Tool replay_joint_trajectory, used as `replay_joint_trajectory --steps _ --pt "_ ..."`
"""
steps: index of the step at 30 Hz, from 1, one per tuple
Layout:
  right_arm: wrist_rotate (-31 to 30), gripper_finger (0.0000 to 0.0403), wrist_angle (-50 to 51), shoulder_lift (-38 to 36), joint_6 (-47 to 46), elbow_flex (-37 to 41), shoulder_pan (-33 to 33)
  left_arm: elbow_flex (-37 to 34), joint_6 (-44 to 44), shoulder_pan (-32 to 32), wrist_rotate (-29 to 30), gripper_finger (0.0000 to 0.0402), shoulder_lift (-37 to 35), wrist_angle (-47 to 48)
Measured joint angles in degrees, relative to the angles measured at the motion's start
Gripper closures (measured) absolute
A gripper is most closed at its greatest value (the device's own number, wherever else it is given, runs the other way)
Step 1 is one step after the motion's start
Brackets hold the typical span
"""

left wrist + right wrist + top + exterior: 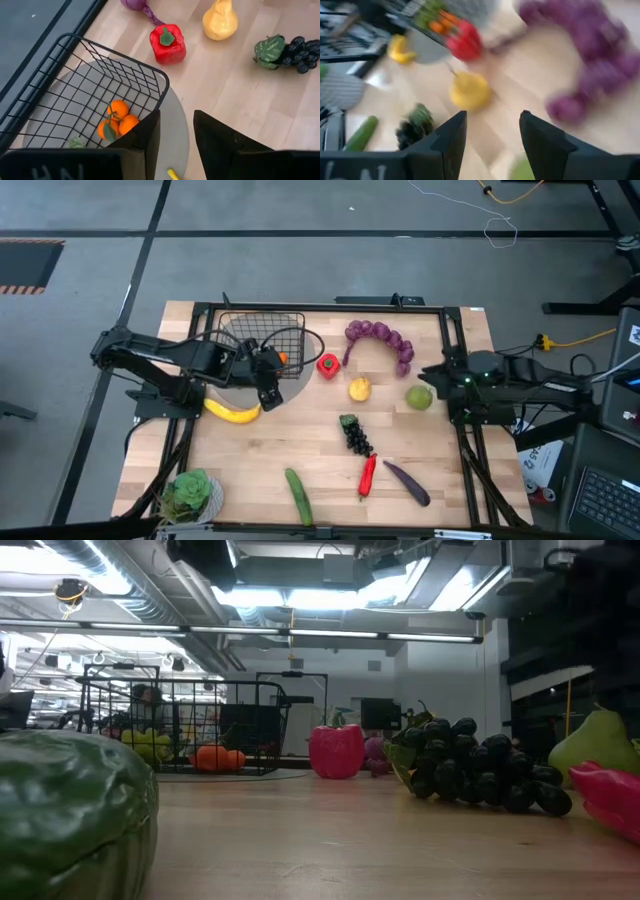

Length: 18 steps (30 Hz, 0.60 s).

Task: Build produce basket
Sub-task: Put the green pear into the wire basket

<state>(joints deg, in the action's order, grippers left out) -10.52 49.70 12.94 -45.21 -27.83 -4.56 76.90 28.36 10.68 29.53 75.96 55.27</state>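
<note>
The basket (262,340) sits on a grey mat at the tabletop's far left with small oranges (118,121) inside. The left gripper (268,393) hovers beside it above the banana (232,412), jaws parted and empty. The right gripper (438,377) waits near the green pear (419,397), jaws apart, holding nothing.

The small square black wire-mesh basket (262,340) holds the toy oranges (118,120); the red toy pepper (328,365) lies at its three o'clock.

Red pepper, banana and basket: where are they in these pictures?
Red pepper (328,365), high view, on its top beside the stem.
Banana (234,413), high view, on the middle of its curve.
Basket (150,70), left wrist view, on its wire rim.
</note>
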Motion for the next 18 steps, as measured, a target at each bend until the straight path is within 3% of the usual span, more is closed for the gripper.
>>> replay_joint_trajectory --steps 3,5,18 --pt "0.0 0.0219 7.3 2.5 -5.9 -1.7 0.0 0.0 0.0 0.0 0.0 0.0289 0.0 0.0" --pt "0.1 0.0221 6.9 4.3 -6.9 -2.0 0.0 0.0 0.0 0.0 0.0 0.0289 0.0 0.0" --pt "7.6 0.0241 10.7 21.8 -5.5 -4.9 0.0 0.0 0.0 0.0 0.0 0.0289 0.0 0.0"
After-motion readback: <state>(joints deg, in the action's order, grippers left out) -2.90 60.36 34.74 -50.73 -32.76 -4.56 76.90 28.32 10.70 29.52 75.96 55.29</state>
